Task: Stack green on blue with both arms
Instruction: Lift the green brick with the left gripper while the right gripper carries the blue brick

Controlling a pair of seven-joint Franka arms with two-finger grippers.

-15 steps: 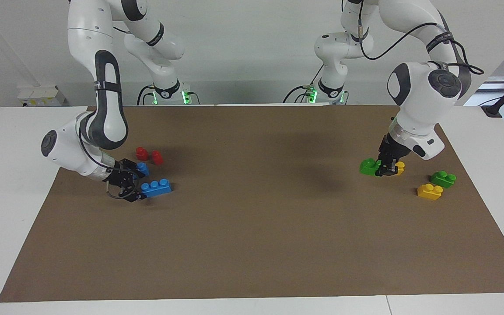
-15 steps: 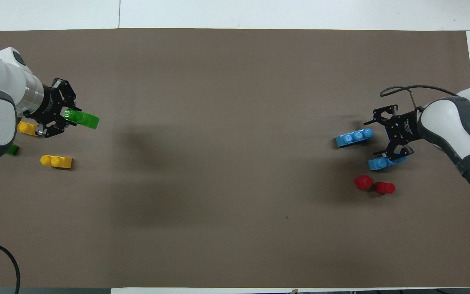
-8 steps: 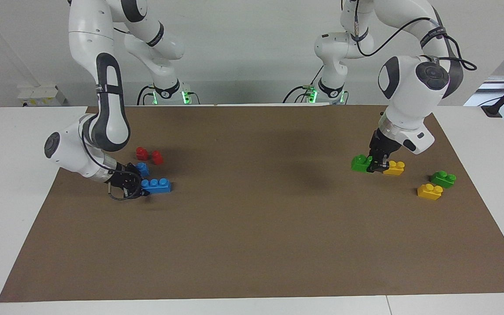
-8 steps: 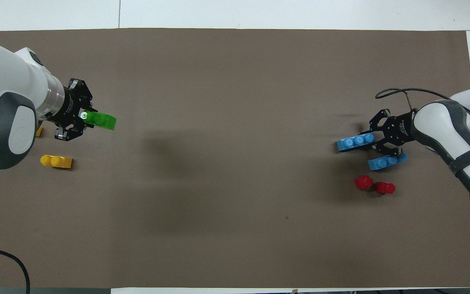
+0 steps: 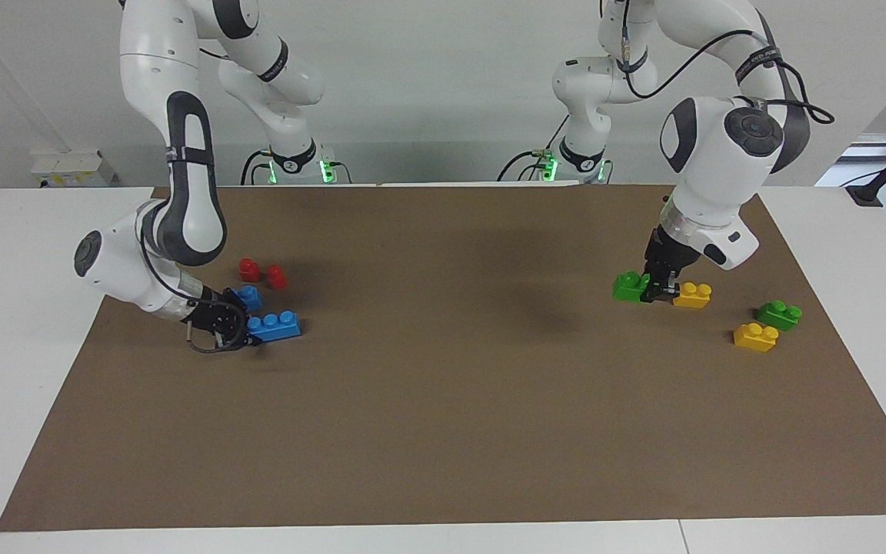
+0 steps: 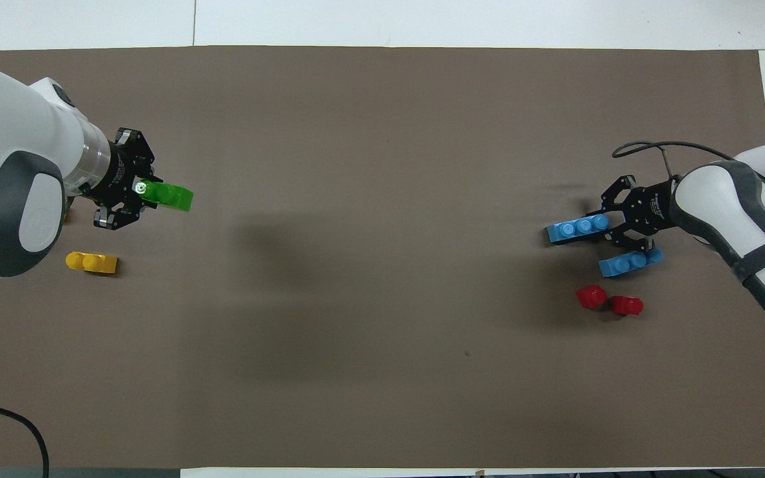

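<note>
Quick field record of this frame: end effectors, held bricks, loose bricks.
left end effector: shut on green brick, raised above the mat
right end effector: shut on blue brick, low at the mat
second blue brick: loose, beside the right end effector
red bricks: two, nearer the robots than the blue ones
second green brick: loose, left arm's end
yellow bricks: two, same end

Bright, even light falls from above on the brown mat (image 5: 443, 431). Soft, blurred shadows lie on it beside the left hand (image 6: 131, 194) and beside the right hand (image 6: 611, 224). Both views are sharp, without glare; a green brick (image 6: 169, 196) looks slightly overexposed.
</note>
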